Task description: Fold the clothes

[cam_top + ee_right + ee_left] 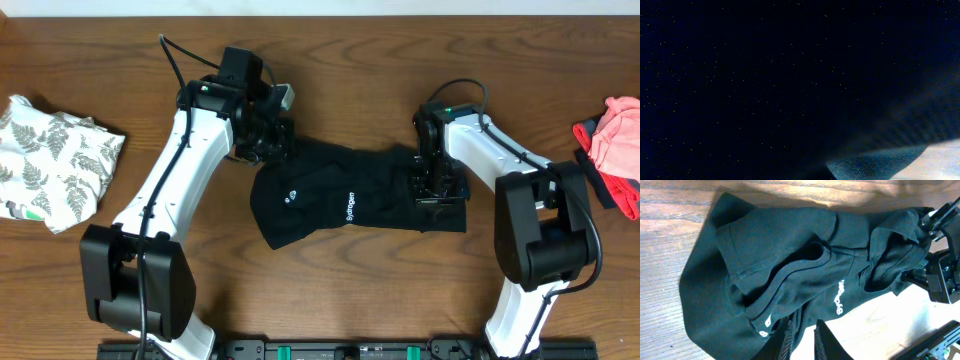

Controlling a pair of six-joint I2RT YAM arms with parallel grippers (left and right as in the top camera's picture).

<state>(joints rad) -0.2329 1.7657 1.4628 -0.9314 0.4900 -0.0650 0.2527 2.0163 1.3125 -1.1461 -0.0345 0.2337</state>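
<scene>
- Cloth like the black garment (340,200) is limp and light: it will sag, drag and bunch rather than hold a shape, so I'd take it by a hem or corner at both ends at once, not by the middle
- It lies mid-table (350,60), rumpled, with folds lapped over one another, between my two arms
- Left gripper (268,148) sits at its upper-left corner; on the left wrist view the fingers (824,341) stand nearly together with nothing between them, so I judge it empty
- Right gripper (437,190) is on the right end, jaws closed; its camera is smothered in black cloth, so I can't tell whether any is caught
- Long axis runs left to right across the table, with the white lettering (350,206) running across it; which end is neck or waist I can't tell
- Fern-print piece (55,165) lies far left and pink piece (618,140) far right, both well apart from it
</scene>
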